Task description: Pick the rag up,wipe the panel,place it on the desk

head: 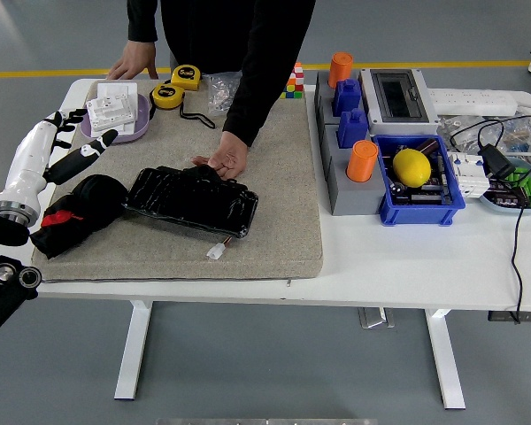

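White table [407, 266], grey mat [274, 177]: the black rag [75, 212] lies on the mat's left edge beside the panel [193, 201], well below the left hand [57, 146], fingers [93, 149] spread, gripping nothing.

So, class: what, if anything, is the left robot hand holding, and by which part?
Nothing. The left robot hand is open above the rag, which lies on the mat.

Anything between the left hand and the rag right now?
Nothing visible. The left hand, fingers spread, hovers well above and behind the rag, which lies bare on the mat's left end beside the panel.
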`<control>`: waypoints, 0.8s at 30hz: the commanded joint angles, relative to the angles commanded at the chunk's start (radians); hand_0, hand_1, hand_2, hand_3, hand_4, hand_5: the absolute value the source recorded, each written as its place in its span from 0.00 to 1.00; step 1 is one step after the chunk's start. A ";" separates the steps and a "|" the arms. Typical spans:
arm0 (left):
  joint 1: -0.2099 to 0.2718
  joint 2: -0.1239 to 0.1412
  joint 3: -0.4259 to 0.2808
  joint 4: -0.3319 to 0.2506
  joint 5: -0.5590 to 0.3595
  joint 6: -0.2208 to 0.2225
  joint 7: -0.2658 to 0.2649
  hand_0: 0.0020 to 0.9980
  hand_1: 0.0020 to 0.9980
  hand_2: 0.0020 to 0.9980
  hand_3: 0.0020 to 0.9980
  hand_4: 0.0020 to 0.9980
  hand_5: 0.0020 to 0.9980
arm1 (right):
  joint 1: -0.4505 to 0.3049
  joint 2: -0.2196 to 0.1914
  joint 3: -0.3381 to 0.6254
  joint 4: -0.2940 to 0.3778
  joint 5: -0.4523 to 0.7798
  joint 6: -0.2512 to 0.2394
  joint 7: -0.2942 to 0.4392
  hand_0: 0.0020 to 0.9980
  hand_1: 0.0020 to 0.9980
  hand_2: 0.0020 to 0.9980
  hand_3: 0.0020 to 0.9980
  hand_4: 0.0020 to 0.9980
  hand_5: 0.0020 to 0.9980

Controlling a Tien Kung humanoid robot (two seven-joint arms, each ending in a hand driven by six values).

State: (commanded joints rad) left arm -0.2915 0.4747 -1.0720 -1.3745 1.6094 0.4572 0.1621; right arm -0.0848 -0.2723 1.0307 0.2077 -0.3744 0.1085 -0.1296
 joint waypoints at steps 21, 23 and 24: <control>0.042 0.040 -0.053 -0.110 0.046 -0.018 0.035 0.55 0.75 0.79 0.80 1.00 0.83 | 0.002 -0.009 -0.009 -0.003 -0.016 0.004 -0.002 0.74 0.66 0.70 0.61 1.00 0.54; 0.040 0.042 -0.053 -0.123 0.049 -0.018 0.038 0.55 0.75 0.79 0.80 1.00 0.83 | 0.002 -0.009 -0.008 -0.004 -0.019 0.004 -0.003 0.74 0.66 0.70 0.61 1.00 0.54; 0.039 0.042 -0.053 -0.126 0.050 -0.018 0.039 0.55 0.75 0.79 0.80 1.00 0.83 | 0.002 -0.009 -0.007 -0.004 -0.019 0.004 -0.003 0.74 0.66 0.70 0.61 1.00 0.54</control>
State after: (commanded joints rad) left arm -0.2527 0.5171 -1.1248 -1.5008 1.6595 0.4390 0.2010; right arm -0.0826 -0.2813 1.0241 0.2040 -0.3936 0.1127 -0.1327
